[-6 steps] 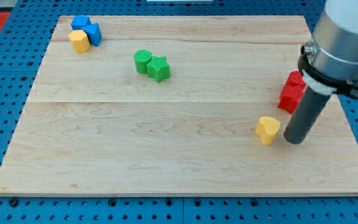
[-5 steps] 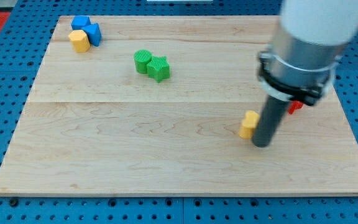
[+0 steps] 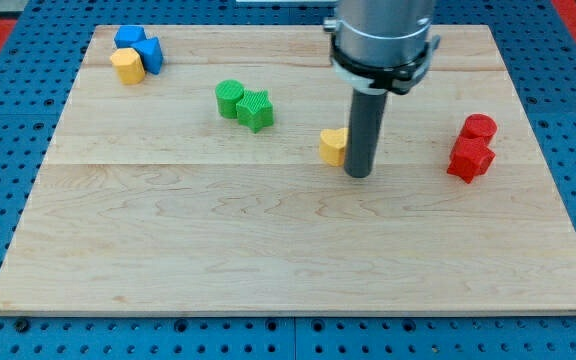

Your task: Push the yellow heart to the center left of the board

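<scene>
The yellow heart [image 3: 333, 145] lies near the middle of the wooden board [image 3: 288, 250], a little right of centre. My tip [image 3: 358, 174] rests on the board right against the heart's right side, and the rod hides part of the heart's right edge.
A green cylinder [image 3: 230, 97] and a green star [image 3: 255, 109] sit touching each other left of the heart. Two blue blocks [image 3: 139, 46] and a yellow block [image 3: 127, 65] cluster at the top left corner. Two red blocks [image 3: 472, 147] stand at the right.
My tip has moved left and up the view, pushing the yellow heart from the lower right towards the board's middle. The red blocks are uncovered again.
</scene>
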Motion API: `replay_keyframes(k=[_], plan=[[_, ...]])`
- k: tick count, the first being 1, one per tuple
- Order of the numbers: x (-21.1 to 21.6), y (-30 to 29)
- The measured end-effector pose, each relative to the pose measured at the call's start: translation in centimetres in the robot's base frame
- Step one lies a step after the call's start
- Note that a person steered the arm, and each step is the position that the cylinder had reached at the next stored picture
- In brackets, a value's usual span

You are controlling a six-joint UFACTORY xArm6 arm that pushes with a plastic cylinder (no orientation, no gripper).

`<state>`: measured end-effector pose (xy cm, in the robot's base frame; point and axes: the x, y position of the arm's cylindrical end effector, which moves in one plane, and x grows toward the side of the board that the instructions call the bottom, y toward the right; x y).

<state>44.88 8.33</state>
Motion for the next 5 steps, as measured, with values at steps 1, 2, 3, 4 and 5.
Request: replay_keyframes(k=[1,2,3,4,5], plan=[[-3.0,0.0],[-3.3,-5.3],[-4.7,-10.5],[-5.7,-15.5],[-5.7,-20.7]])
